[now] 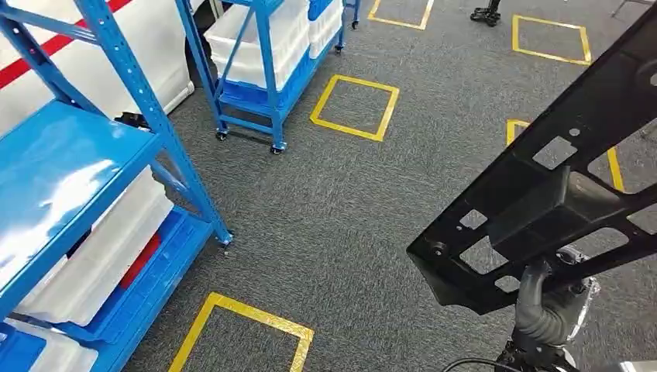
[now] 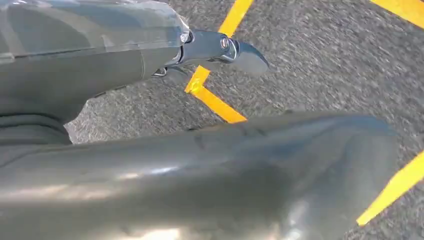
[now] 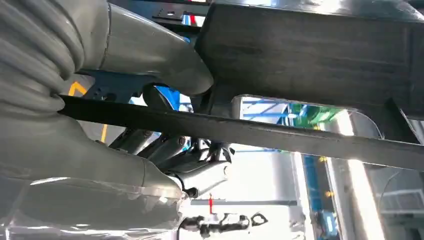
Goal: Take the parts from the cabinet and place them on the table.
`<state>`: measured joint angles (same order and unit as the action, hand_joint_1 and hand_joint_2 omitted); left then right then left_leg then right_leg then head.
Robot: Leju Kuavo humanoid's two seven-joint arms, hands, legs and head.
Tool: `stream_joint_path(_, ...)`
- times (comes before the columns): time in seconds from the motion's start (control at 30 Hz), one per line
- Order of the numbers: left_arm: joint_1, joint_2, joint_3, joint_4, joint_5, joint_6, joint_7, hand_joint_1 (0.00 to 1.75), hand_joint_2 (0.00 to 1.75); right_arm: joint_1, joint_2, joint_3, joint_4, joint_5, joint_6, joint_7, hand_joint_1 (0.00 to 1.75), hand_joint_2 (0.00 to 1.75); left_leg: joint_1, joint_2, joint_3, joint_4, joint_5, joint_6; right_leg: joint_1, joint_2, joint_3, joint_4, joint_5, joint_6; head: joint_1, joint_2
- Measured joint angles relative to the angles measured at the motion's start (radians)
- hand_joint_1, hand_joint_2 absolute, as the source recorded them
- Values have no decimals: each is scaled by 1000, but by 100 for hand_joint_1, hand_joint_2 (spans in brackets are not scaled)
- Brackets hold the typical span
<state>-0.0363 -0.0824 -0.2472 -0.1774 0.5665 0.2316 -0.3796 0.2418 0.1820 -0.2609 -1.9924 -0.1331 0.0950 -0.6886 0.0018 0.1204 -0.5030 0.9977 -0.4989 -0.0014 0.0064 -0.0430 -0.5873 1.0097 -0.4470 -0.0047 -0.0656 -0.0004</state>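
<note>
A long black metal part [image 1: 542,194] with several rectangular cutouts stands tilted over the carpet at the lower right of the head view. My right hand [image 1: 552,310] grips it from below at its near end. In the right wrist view the thumb [image 3: 150,50] and the dark fingers [image 3: 190,160] close around a thin bar of the part [image 3: 310,50]. My left hand [image 2: 200,165] hangs over the grey carpet, holds nothing, and has one dark fingertip [image 2: 245,55] stretched out apart from the thumb.
A blue shelf cabinet [image 1: 70,155] with white bins [image 1: 108,248] stands at the left. A second blue wheeled rack [image 1: 263,62] with white bins stands farther back. Yellow tape squares [image 1: 355,107] mark the grey carpet between them.
</note>
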Motion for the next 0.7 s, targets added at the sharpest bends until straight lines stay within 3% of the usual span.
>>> stream_joint_path(0.03,-1,0,0,-1,1,0,-2,0,0,1,-1,2,1,0,-2,0,175,175,4,-20,-3,10,-11,-7,-17,10,10,-11,8,-8,0,0)
stream_joint_path(0.07,-1,1,0,-1,2,0,-4,0,0,-4,-1,3,2,-1,-6,-2,175,175,4,-67,-13,40,-33,-8,-15,19,10,-14,10,-13,0,0)
stream_joint_path(0.1,0,1,1,-1,3,0,-7,0,0,-11,-3,8,5,-2,-5,-2,175,175,5,-95,-43,106,-74,-7,-14,29,8,-14,11,-18,0,0)
stream_joint_path(0.17,4,2,2,-1,7,0,-7,0,0,-17,-5,13,11,-4,-5,-3,175,175,5,-112,-124,274,-148,-9,-12,55,7,-14,11,-22,0,0)
stream_joint_path(0.2,5,2,3,-1,8,0,-6,0,0,-16,-5,15,15,-5,-6,-3,175,175,5,-112,-151,324,-155,-10,-12,69,7,-13,11,-22,0,0)
stream_joint_path(0.23,6,2,4,-1,8,0,-6,0,0,-16,-6,16,19,-6,-6,-3,175,175,6,-112,-153,319,-134,-11,-12,85,9,-12,11,-22,0,0)
stream_joint_path(0.27,8,2,5,-1,9,0,-6,0,0,-16,-6,17,22,-6,-6,-3,175,175,7,-112,-135,270,-93,-11,-12,100,10,-11,11,-21,0,0)
stream_joint_path(0.3,8,2,6,-1,9,0,-5,0,0,-16,-7,19,25,-7,-6,-3,175,175,10,-117,-99,183,-41,-10,-12,116,11,-7,10,-19,0,0)
stream_joint_path(0.33,8,3,6,-1,9,0,-5,0,0,-17,-7,20,27,-7,-6,-3,175,175,12,-136,-59,91,6,-9,-13,129,11,-2,8,-15,0,0)
stream_joint_path(0.37,8,4,6,-1,10,0,-5,0,0,-17,-8,22,29,-7,-6,-3,175,175,17,-190,-37,32,18,-6,-15,138,6,4,5,-10,0,0)
stream_joint_path(0.4,10,4,6,0,10,0,-5,0,0,-19,-9,24,31,-8,-6,-4,175,175,17,-208,-35,19,8,-7,-9,150,-3,16,2,-2,0,0)
stream_joint_path(0.5,2,4,7,0,14,-1,-6,0,0,-19,-10,28,36,-8,-6,-5,175,175,7,-175,-33,22,12,11,-21,180,-12,9,11,21,0,0)
stream_joint_path(0.53,2,3,7,0,16,-2,-6,0,0,-19,-11,28,37,-8,-6,-6,175,175,16,-159,-31,9,21,22,-21,182,-14,16,9,24,0,0)
stream_joint_path(0.57,3,4,7,0,16,-3,-7,0,0,-19,-12,28,39,-8,-6,-6,175,175,14,-146,-28,5,23,26,-17,124,-25,37,-7,25,0,0)
stream_joint_path(0.6,4,4,7,0,16,-3,-8,0,0,-24,-15,29,40,-8,-6,-7,175,175,14,-136,-29,4,24,29,-16,87,-52,90,-42,28,0,0)
stream_joint_path(0.67,10,4,7,0,16,-5,-10,0,0,-26,-15,33,43,-8,-5,-7,175,175,9,-109,-30,5,22,32,-21,58,-129,243,-112,35,0,0)
stream_joint_path(0.7,11,4,7,0,15,-5,-11,0,0,-20,-15,34,44,-8,-5,-7,175,175,8,-96,-30,5,20,33,-23,52,-157,298,-126,37,0,0)
